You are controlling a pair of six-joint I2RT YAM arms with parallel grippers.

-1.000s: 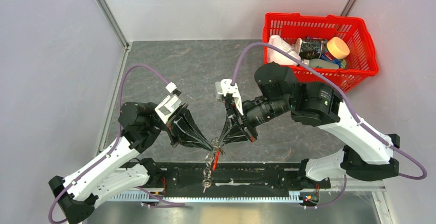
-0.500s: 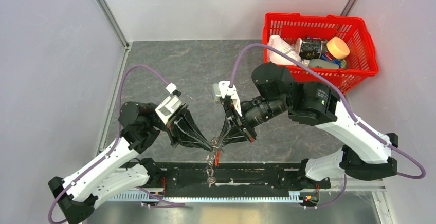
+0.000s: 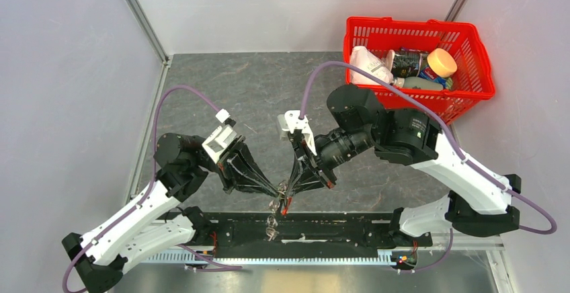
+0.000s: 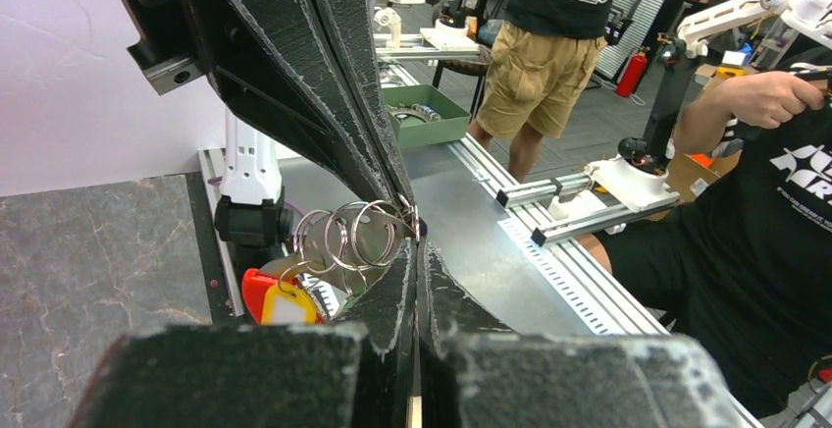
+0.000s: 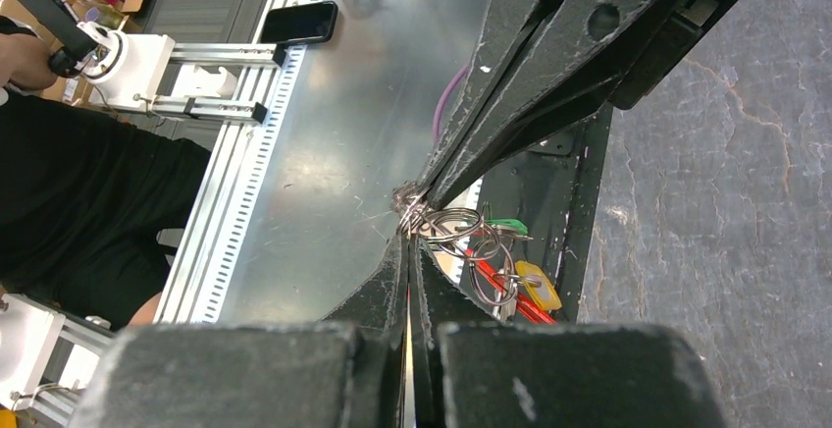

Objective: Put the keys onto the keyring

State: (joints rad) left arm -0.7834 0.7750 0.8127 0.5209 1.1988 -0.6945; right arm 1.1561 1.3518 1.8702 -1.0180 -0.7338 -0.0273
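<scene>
Grippers of the two arms meet tip to tip over the black base bar [image 3: 349,229] at the near edge of the table [image 3: 235,85], one reaching in from each side, with the keyring [image 4: 345,238] caught between them and lifted off the surface. The left gripper [image 4: 416,244] has its two fingers pressed together to a hairline seam, tips nipping the keyring's wire; three overlapping wire loops can be counted beside those tips. The right gripper [image 5: 407,239] is likewise closed to a thin slit, its tips on the same knot of wire, so both grippers grasp the one keyring at a single spot. Below the loops hang two keys with coloured heads, one green key [image 5: 507,224] and one yellow key [image 5: 538,288], next to the red length of the strap [image 5: 483,273]; whether each is threaded on the wire cannot be told. From above, the bundle dangles as one thin chain under the joined tips. One red basket [image 3: 417,24] stands at the far right corner, well apart, holding several packs and bottles too jumbled to count. Beyond the table, three people show in the left wrist view, one standing in khaki shorts [image 4: 535,70], one seated in a black shirt [image 4: 775,212], one far back in a dark red shirt; one phone [image 5: 299,23] lies on the metal bench.
</scene>
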